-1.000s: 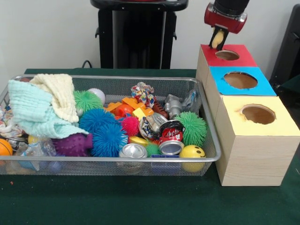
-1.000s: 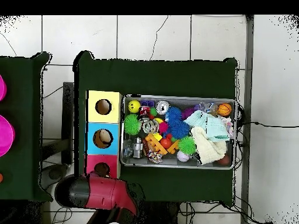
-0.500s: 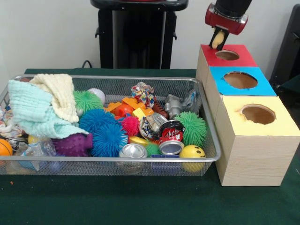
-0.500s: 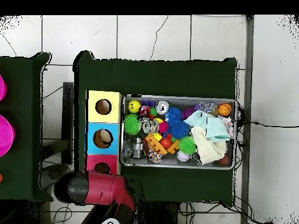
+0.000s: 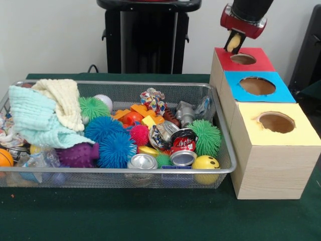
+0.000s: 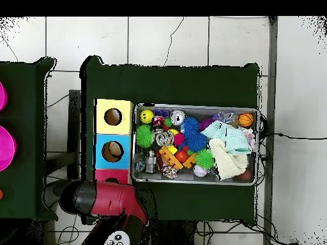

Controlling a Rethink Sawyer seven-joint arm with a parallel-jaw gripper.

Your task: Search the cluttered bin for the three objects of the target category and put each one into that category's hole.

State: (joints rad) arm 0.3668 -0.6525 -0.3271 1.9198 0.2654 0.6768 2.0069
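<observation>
Up top, gripper (image 5: pixel 233 42) pinching pale yellowish obj, just behind red box (image 5: pixel 244 59) hole, bin (image 5: pixel 120 173) cluttered.

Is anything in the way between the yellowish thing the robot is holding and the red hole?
Nothing visible blocks it. The gripper holds a pale yellowish object in open air just above the far left corner of the red box, and the red hole lies open beside it. What the object is cannot be told.
</observation>
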